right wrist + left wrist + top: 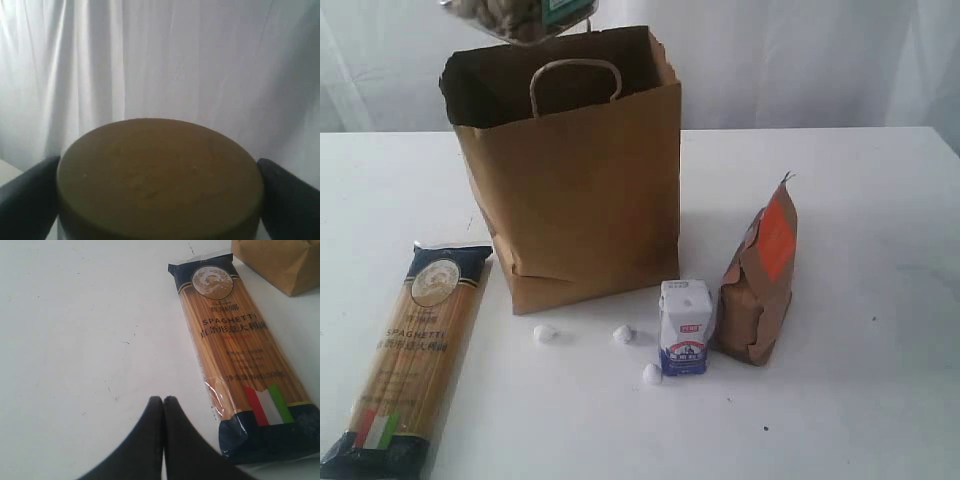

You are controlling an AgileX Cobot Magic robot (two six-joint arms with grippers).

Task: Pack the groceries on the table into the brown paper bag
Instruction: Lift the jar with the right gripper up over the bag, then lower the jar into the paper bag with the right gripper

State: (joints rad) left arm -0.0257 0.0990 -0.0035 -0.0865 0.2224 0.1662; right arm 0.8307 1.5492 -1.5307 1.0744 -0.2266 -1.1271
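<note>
Tan-lidded jar (160,160) in right hand (159,200)

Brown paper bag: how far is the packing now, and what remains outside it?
Done: unclear, the brown paper bag is dark inside. In hand: the right gripper holds the clear tan-lidded jar above the bag's mouth. Remaining: spaghetti packet, small white-blue carton and brown orange-labelled pouch on the table; the left gripper is shut, empty.
</note>
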